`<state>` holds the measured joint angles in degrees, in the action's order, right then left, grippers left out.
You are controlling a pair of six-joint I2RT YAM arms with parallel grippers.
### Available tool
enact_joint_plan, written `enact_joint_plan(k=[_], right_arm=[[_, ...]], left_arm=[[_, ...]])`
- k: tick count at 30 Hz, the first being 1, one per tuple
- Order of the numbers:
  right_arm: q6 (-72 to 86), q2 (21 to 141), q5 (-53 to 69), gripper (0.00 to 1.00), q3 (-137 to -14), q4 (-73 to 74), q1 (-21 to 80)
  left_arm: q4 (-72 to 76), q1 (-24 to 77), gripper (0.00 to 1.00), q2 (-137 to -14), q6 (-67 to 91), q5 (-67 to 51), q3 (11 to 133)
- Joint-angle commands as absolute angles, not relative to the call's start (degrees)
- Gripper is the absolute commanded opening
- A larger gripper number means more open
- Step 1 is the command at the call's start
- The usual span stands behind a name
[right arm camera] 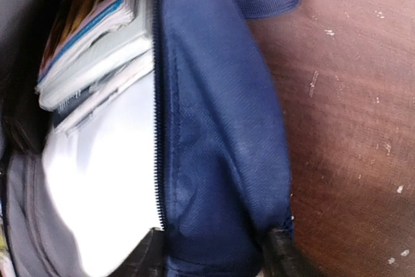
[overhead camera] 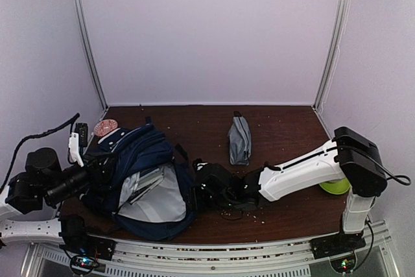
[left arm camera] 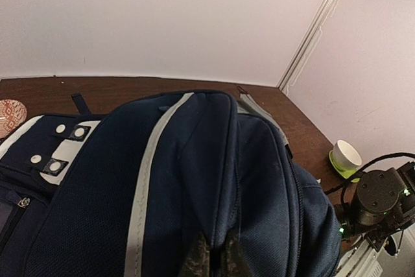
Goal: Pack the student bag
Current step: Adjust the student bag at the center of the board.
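Student bag [overhead camera: 136, 150]: lies on the left part of the counter [overhead camera: 285, 128], between the two arms. Its main pocket is unzipped and gapes toward the near edge, showing pale lining.
Books [right arm camera: 91, 37]: a small stack lies inside the open pocket, against the lining and just inside the zip.
Left fingers [left arm camera: 211, 261]: narrow, pinched on a fold of navy fabric on the bag's upper side, beside a grey trim stripe.
Right fingers [right arm camera: 214, 254]: partly apart, one on the lining side and one on the outer side of the bag's navy rim, which fills the gap between them. The view is blurred, so I cannot tell whether they are squeezing it.
Right arm: stretched low across the counter from the right, its wrist at the bag's right edge.
Pouch [overhead camera: 239, 139]: grey, lying beyond the right arm, apart from the bag.
Bowl [overhead camera: 105, 127]: small and patterned, just behind the bag's far left corner.
Cup [left arm camera: 345, 154]: white, standing on a lime-green saucer [left arm camera: 339, 168] at the right side of the counter, well apart from the bag.
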<state>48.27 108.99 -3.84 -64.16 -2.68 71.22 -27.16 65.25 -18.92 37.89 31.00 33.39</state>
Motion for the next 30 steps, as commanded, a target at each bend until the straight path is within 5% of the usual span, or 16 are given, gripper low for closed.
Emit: enact_joint_plan(k=[1,7,15,19,30], right_arm=[[49.32,108.31,-2.76,0.39,-61.62,-4.47,69.86],[46.78,103.07,-6.96,0.03,-59.56,-0.70,66.30],[38.58,97.55,-7.42,0.00,-63.79,7.93,57.65],[35.13,95.41,-7.42,0.38,-66.89,14.23,57.70],[33.29,82.00,-26.38,0.99,-62.01,17.36,52.33]], left_arm=[[-15.00,65.39,0.00,-17.36,39.55,31.86,32.60],[-10.78,65.39,0.00,-19.45,41.70,29.65,29.15],[-0.64,65.39,0.00,-27.39,43.54,24.33,27.62],[0.25,65.39,0.00,-29.81,43.48,23.21,28.20],[-1.43,65.39,0.00,-25.00,43.40,25.64,25.97]])
